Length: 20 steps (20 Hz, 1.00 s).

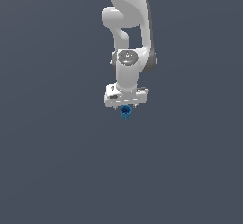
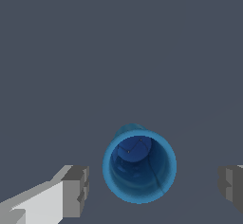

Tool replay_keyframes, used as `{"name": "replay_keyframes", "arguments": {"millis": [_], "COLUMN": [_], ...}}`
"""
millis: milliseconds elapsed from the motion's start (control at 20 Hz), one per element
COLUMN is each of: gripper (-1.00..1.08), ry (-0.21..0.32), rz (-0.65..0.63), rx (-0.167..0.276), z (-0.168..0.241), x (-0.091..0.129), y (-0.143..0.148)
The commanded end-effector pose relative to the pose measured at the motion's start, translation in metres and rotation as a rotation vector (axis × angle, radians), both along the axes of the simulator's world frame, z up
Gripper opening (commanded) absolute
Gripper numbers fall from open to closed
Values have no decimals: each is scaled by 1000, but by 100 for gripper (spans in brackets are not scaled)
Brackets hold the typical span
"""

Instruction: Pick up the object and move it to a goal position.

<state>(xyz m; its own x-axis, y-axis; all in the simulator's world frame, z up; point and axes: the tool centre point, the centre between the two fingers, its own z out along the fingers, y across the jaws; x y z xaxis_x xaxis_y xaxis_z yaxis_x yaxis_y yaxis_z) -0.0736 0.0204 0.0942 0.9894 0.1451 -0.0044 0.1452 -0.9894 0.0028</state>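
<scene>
**Between the fingers, cup not yet gripped**

Below the white gripper (image 1: 126,105), the blue cup (image 1: 126,112) stands upright on the flat grey surface (image 1: 57,171), directly under the wrist of the arm (image 1: 128,28). The wrist view looks straight down into the cup (image 2: 139,166): it sits between the two grey fingertips (image 2: 78,190), with a clear gap on each side, so the claw is spread wide and holds nothing.

The step in hand appears to be the final descent and closing. To do it well, the cup should stay centred between the pads; in the wrist view it looks a little nearer one finger than the other, so a small sideways correction before closing would probably stop the first pad from nudging it. The fingers likely need to reach well down the wall rather than pinch only the rim, since the taper could let a high grip slip. Closing should be gentle and even.

The cup is a small open cylinder, bright blue at the rim and darker inside, with a round floor visible at the bottom. It is much narrower than the gripper body above it. No goal marker shows in either view.
</scene>
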Motion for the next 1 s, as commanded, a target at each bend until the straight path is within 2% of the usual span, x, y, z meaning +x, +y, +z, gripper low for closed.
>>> {"name": "replay_keyframes", "arguments": {"millis": [0, 400, 950], "gripper": [100, 100, 100], "ry": [-3, -3, -4], "rz": [11, 13, 15], "rx": [3, 3, 3], "z": [-3, -9, -51], "x": [-4, -5, -7], "y": [3, 4, 4]}}
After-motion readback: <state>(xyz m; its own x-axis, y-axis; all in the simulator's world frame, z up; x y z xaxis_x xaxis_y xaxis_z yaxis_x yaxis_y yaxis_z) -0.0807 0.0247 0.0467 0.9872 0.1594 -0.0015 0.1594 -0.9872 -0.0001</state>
